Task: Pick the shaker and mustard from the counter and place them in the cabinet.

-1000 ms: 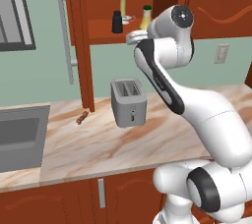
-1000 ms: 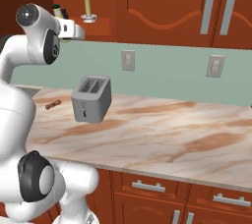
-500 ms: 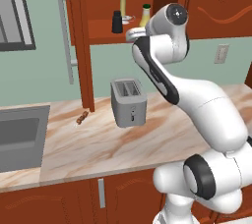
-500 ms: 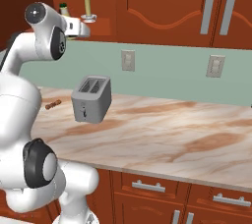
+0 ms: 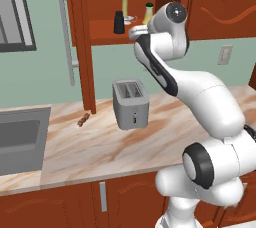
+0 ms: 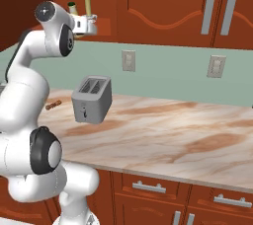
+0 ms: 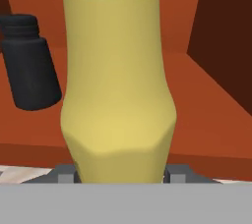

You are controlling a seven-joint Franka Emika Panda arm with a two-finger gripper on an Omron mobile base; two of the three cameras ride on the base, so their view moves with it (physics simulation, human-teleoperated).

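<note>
The yellow mustard [image 7: 118, 90] looms close in the hand view, upright, with my gripper [image 7: 120, 175] shut on its lower body. It sits at the front of the cabinet's shelf niche [image 5: 102, 33], where the mustard [image 5: 148, 15] rises green-capped just above the gripper [image 5: 145, 26]. The black shaker [image 5: 118, 22] stands on the shelf to its left, also seen as the shaker [image 7: 29, 66]. From the right, the mustard's cap [image 6: 72, 6] peeks over the arm beside the gripper [image 6: 84, 23]. Whether the bottle's base touches the shelf is hidden.
A pale candle in a white holder [image 5: 125, 11] stands on the shelf between shaker and mustard. The open cabinet door [image 5: 82, 47] with its silver handle [image 5: 67, 32] hangs to the left. On the counter [image 5: 100, 144] are a toaster [image 5: 131, 104], a small brown item [image 5: 83, 118] and a sink [image 5: 17, 139].
The arm's upper part has drifted slightly left toward the cabinet, still holding the mustard at the shelf. The shaker and candle have not moved.
</note>
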